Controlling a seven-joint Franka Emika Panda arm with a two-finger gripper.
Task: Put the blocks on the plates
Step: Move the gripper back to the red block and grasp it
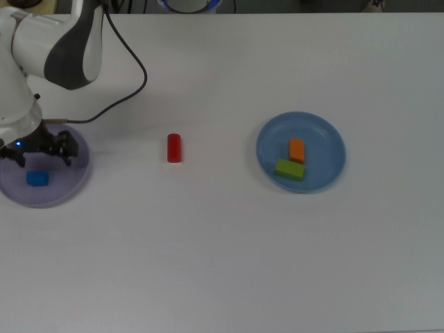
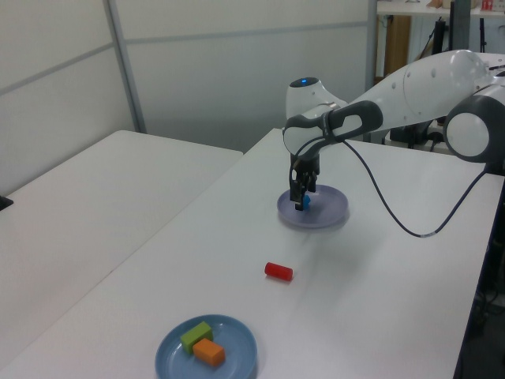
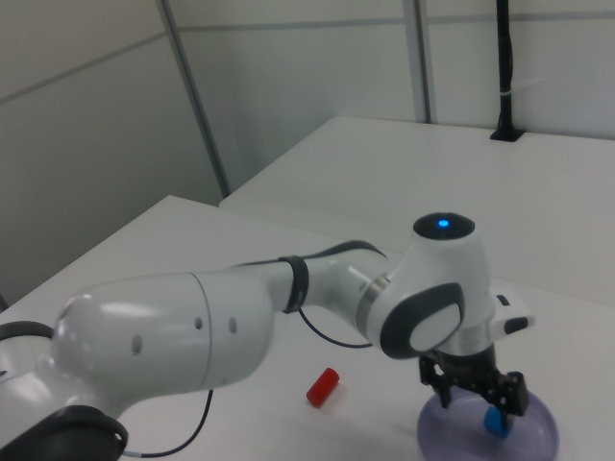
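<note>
The small blue cube (image 1: pixel 37 178) (image 2: pixel 305 202) (image 3: pixel 494 421) lies free on the pale lilac plate (image 1: pixel 71 187) (image 2: pixel 331 214) (image 3: pixel 538 434) at the top view's left. My gripper (image 1: pixel 41 155) (image 2: pixel 301 195) (image 3: pixel 475 391) hovers just above the cube, open and holding nothing. The red cylinder (image 1: pixel 174 148) (image 2: pixel 278 272) (image 3: pixel 322 386) lies on its side on the bare table between the plates. On the blue plate (image 1: pixel 329 137) (image 2: pixel 240 347) rest the orange block (image 1: pixel 296 150) (image 2: pixel 209 352) and the lime-green oblong (image 1: pixel 289 169) (image 2: pixel 196 335), touching each other.
A black cable (image 1: pixel 132 90) trails from the arm across the table at the top view's upper left. A second white table (image 2: pixel 95 189) stands beside this one at the left view's left.
</note>
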